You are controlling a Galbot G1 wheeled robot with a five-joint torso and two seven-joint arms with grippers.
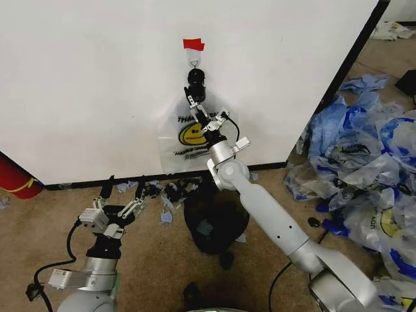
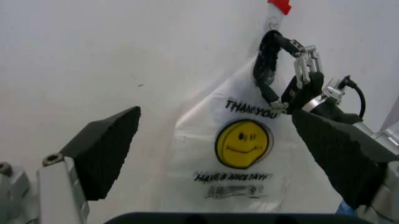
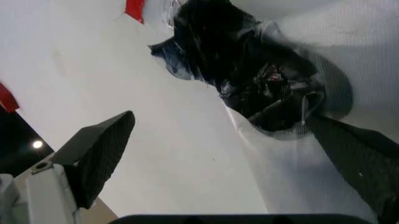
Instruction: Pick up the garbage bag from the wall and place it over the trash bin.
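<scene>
Head view: right claw (image 1: 197, 103) open around garbage bag's (image 1: 188, 140) top.

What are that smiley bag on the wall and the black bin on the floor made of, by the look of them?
The bag looks like thin, glossy plastic film: it is translucent, crinkled, and the white wall shows through it. The bin seems to be black wire mesh with a matte finish, though from the head view its weave is hard to make out.
</scene>
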